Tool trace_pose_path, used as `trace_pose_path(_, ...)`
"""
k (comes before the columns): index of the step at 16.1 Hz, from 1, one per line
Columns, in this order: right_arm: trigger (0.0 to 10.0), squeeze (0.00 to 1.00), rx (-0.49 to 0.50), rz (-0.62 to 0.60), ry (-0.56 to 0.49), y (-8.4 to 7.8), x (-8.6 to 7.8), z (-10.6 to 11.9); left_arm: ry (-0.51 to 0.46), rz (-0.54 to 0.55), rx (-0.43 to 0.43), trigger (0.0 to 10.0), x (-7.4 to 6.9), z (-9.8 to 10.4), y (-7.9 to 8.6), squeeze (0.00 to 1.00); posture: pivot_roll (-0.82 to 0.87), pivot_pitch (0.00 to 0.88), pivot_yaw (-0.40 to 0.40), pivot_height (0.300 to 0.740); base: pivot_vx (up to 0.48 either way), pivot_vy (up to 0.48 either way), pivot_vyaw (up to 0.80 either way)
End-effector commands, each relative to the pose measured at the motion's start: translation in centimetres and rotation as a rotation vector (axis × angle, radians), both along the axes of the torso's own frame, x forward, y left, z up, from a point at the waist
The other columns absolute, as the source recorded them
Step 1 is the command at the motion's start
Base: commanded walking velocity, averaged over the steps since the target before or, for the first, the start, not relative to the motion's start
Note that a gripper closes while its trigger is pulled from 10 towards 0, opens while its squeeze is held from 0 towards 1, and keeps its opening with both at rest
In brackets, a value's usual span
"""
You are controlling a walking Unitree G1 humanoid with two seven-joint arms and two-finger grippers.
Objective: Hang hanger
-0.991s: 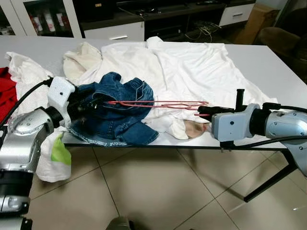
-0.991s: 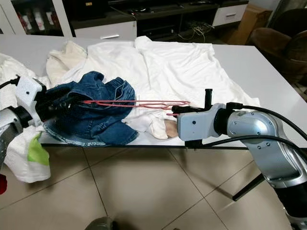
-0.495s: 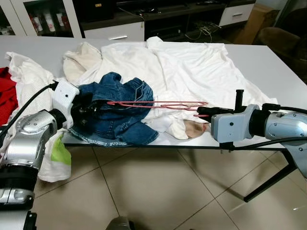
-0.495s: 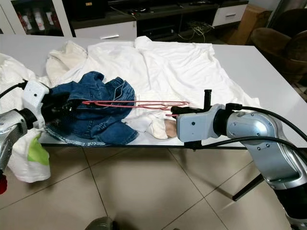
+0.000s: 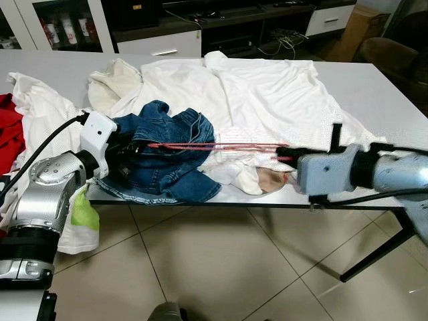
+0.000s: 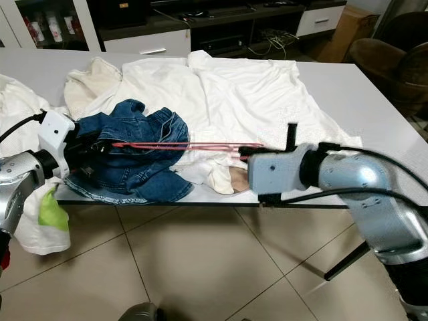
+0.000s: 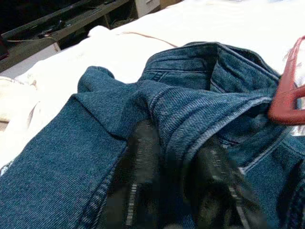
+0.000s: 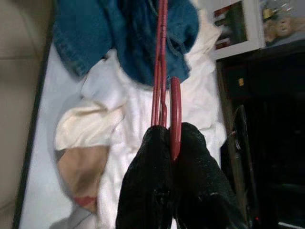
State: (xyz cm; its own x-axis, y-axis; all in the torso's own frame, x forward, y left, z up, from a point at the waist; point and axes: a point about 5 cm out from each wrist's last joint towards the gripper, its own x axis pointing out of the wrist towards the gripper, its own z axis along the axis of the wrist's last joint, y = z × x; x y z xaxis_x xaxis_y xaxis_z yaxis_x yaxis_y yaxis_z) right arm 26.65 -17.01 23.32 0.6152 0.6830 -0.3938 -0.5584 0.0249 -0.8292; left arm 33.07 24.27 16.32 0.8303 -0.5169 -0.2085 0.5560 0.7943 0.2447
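A red hanger (image 5: 221,145) lies level over the table's front, one end tucked into a crumpled pair of blue jeans (image 5: 164,170). At the hanger's right end, my right gripper (image 5: 286,155) is shut on it; in the right wrist view the black fingers (image 8: 147,167) pinch the red hanger (image 8: 162,71). My left gripper (image 5: 128,151) is pushed into the left side of the jeans. In the left wrist view its blurred fingers (image 7: 143,176) close around a raised fold of jeans (image 7: 190,109).
White garments (image 5: 261,93) cover most of the grey table (image 5: 374,87). A red cloth (image 5: 8,130) lies at the far left. A white cloth with a green patch (image 5: 79,214) hangs over the front edge. A dark table leg (image 5: 374,254) slants down on the right, over tiled floor.
My left arm has pushed rightward, deeper into the jeans. The hanger has turned from a slight tilt to nearly flat and edge-on. My right arm has shifted a little and is blurred.
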Motion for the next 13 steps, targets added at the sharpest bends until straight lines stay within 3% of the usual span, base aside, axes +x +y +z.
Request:
trace_pose_path(1,10.0,0.0,0.016,0.008,-0.015,-0.1,-0.1,0.9,-0.026,-0.023,-0.007,0.0,0.3,0.7,-0.4,0.0,0.11,0.006,0.008,0.74,0.0,0.0,0.0)
trace_pose_path(6,10.0,0.0,-0.033,0.031,0.002,1.4,-0.4,-0.7,-0.054,-0.011,-0.008,0.0,0.5,1.2,-0.4,0.0,0.11,0.007,0.004,0.74,0.0,0.0,0.0)
trace_pose_path(13,10.0,0.0,-0.128,-0.08,-0.05,-0.1,1.0,-1.2,-0.094,-0.024,0.012,0.0,0.3,2.4,-0.3,0.0,0.12,0.009,0.004,0.74,0.0,0.0,0.0)
